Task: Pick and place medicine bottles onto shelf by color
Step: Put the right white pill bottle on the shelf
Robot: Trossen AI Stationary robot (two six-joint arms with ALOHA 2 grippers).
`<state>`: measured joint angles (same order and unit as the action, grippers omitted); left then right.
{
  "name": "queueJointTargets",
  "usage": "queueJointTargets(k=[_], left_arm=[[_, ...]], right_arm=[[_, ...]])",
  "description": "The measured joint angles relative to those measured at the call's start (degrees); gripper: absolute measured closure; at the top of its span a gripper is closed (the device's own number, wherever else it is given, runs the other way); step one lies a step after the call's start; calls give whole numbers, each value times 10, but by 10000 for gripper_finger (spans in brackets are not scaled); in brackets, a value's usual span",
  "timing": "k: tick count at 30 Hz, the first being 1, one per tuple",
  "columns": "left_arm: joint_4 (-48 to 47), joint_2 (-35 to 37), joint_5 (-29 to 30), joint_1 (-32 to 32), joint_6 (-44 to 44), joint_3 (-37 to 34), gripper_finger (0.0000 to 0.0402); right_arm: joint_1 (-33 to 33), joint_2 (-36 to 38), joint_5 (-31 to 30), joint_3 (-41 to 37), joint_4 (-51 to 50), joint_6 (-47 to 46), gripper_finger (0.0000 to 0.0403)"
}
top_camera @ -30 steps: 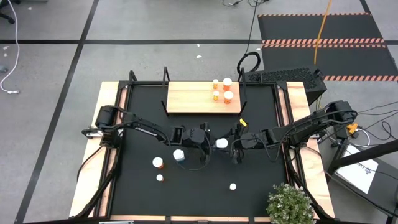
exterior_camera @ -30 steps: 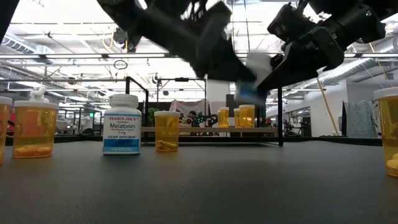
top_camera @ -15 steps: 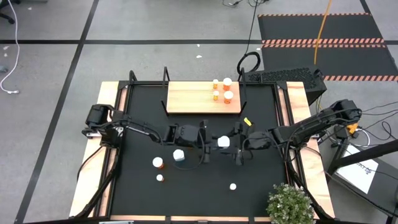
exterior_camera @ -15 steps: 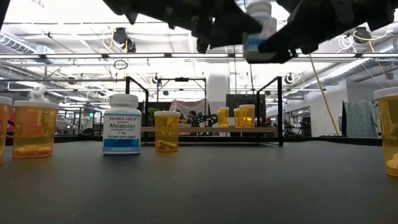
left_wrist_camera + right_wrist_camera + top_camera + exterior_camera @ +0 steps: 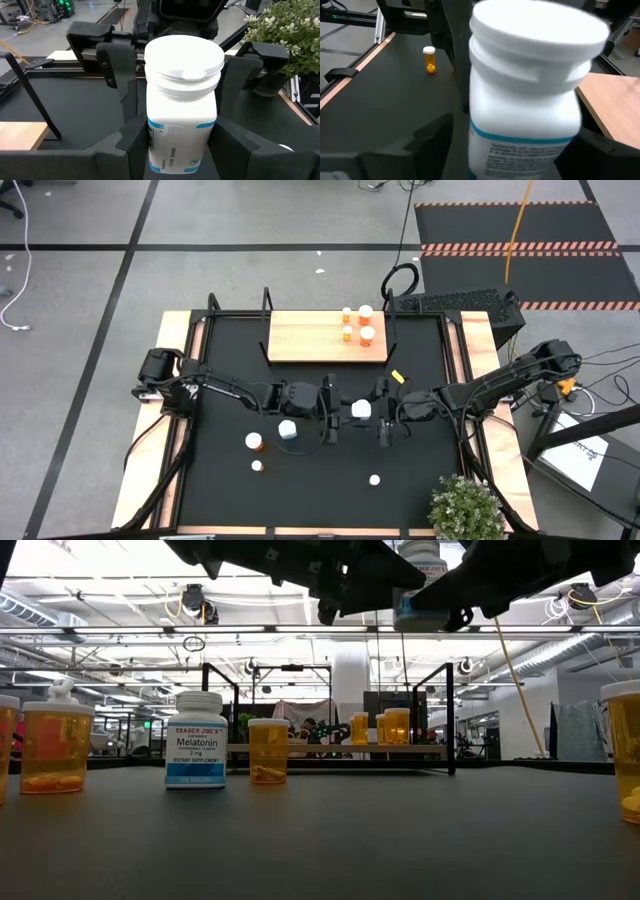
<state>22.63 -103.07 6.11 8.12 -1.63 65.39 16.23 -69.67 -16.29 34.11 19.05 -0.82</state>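
Meeting over the middle of the dark surface (image 5: 220, 490), the left hand (image 5: 334, 409) and right hand (image 5: 380, 412) flank one white bottle (image 5: 360, 409); the left's fingers clamp it, the right's grip I cannot tell. Arms hide its body from above. Four bottles stand on the shelf (image 5: 305, 338). Since half a second ago, little changed

White bottle (image 5: 182, 100) with a blue label band; orange bottles (image 5: 357, 323) — white-capped — on light-wood shelf (image 5: 305, 338).
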Motion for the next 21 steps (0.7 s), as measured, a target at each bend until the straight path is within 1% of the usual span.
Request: queueJointTargets(k=[7,12,15,21], left_arm=[[-1,0,0,0,0,0,224],[-2,0,0,0,2,0,224],[-4,0,-1,0,2,0,224],[-20,0,-6,0,2,1,224]], right_arm=[[0,0,0,0,0,0,192],[0,0,-1,0,-1,0,227],[0,0,0,0,-1,0,238],[0,0,0,0,-7,0,238]])
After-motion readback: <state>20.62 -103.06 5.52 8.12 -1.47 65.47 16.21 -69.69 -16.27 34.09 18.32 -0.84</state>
